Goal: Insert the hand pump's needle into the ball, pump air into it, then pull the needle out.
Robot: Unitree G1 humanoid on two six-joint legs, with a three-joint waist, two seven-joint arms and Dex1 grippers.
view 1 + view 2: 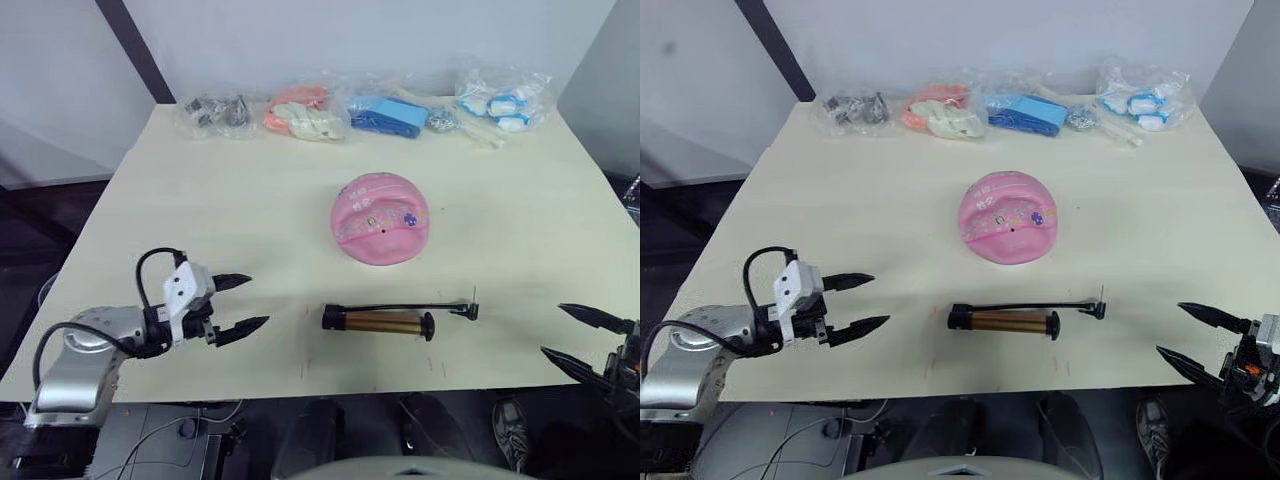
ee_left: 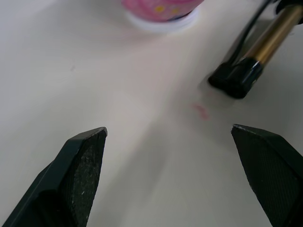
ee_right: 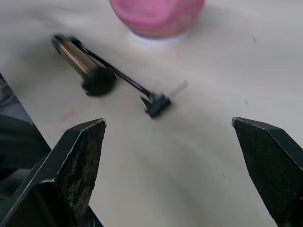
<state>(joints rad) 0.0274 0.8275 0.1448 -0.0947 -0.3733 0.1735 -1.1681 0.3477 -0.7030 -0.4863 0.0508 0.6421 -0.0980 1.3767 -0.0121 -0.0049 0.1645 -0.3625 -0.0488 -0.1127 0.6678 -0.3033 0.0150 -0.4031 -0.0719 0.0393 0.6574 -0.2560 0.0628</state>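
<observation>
Both sets of jaws wide and empty right now: left gripper [image 1: 240,303] hovering off the table's [image 1: 200,200] near-left corner, right gripper [image 1: 580,335] off the near-right edge. From my right one, the hand pump [image 1: 385,321] lies flat around 9 o'clock, with the needle [image 1: 474,296] poking up at the hose end. The ball [image 1: 380,218], saggy, sits at 12 o'clock from the pump, well apart. I'd say go for the black fitting rather than the pin, approach low, close slowly so the hose doesn't skid
</observation>
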